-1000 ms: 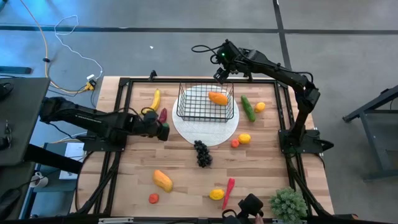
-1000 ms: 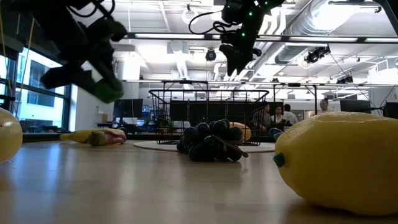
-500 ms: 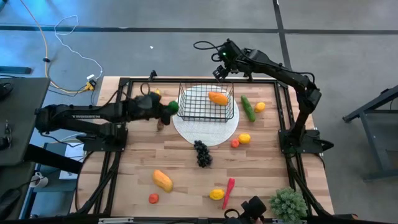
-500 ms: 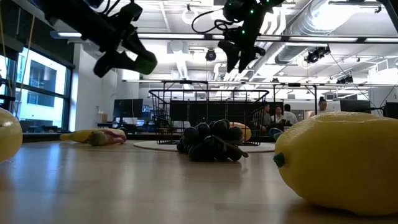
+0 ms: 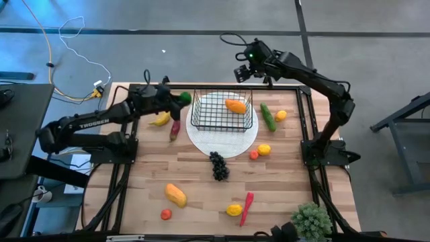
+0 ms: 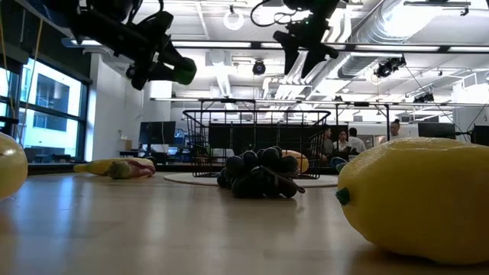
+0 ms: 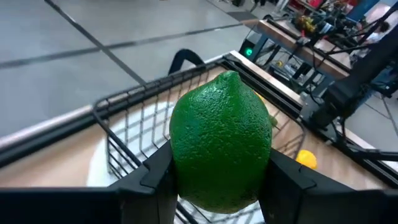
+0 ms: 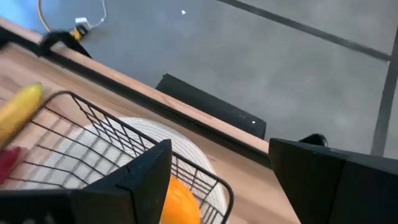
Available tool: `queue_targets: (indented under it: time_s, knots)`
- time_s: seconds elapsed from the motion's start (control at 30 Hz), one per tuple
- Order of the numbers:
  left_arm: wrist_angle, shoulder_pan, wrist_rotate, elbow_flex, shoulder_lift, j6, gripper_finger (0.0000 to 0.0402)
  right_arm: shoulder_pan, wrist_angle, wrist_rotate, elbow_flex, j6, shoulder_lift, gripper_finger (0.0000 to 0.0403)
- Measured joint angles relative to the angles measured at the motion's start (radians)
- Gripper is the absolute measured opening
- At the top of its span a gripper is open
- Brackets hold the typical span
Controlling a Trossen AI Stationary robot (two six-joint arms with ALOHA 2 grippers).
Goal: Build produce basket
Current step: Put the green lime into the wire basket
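My left gripper (image 5: 180, 99) is shut on a green lime (image 7: 221, 149), held in the air just left of the black wire basket's (image 5: 222, 111) far-left corner; the low view shows the lime (image 6: 183, 72) above rim height. The basket stands on a round white plate (image 5: 225, 142) and holds one orange fruit (image 5: 235, 105). My right gripper (image 5: 243, 72) hangs open and empty over the table's far edge, beyond the basket, as the right wrist view (image 8: 230, 186) also shows. My left gripper pinches the lime between its two fingers (image 7: 158, 180), one on each side of the fruit's belly (image 7: 186, 162). It comes level from the table's left. The lime is lifted clear of the table, its pointed end (image 7: 231, 76) toward the basket.
Banana (image 5: 161, 119) and a dark red piece (image 5: 175, 128) lie left of the plate. Cucumber (image 5: 268, 116), small orange (image 5: 281, 115), lemon (image 5: 264, 149) and tomato (image 5: 254, 154) lie right. Grapes (image 5: 218, 165), chili (image 5: 247, 207) and a plant (image 5: 311, 220) are nearer.
My left gripper, shut on the lime throughout, has swung from the table's left middle toward the far edge and rightward to the basket, rising as it went. My right gripper has drawn back a little up and toward the far right, staying open.
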Motion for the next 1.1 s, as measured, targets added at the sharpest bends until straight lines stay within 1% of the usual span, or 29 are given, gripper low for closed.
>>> queue_targets:
  time_s: [0.17, 0.43, 0.53, 0.73, 1.0, 1.1]
  knots:
    - [-0.015, 0.068, 0.046, 0.026, 0.0, 0.069, 0.0154, 0.021, -0.013, 0.007, 0.0, 0.063, -0.029, 0.025]
    - [-0.102, 0.131, 0.064, 0.147, 0.053, 0.249, 0.0154, 0.059, -0.077, 0.075, 0.0, 0.165, -0.042, 0.025]
    - [-0.138, 0.142, 0.067, 0.18, 0.09, 0.299, 0.0154, 0.071, -0.101, 0.099, 0.0, 0.197, -0.042, 0.025]
    - [-0.154, 0.144, 0.084, 0.231, 0.187, 0.375, 0.0154, 0.087, -0.133, 0.145, 0.0, 0.246, -0.042, 0.025]
    - [-0.156, 0.143, 0.084, 0.295, 0.325, 0.476, 0.0154, 0.092, -0.136, 0.15, 0.0, 0.265, -0.042, 0.025]
    - [-0.156, 0.14, 0.084, 0.313, 0.369, 0.507, 0.0154, 0.093, -0.136, 0.171, 0.0, 0.264, -0.042, 0.025]
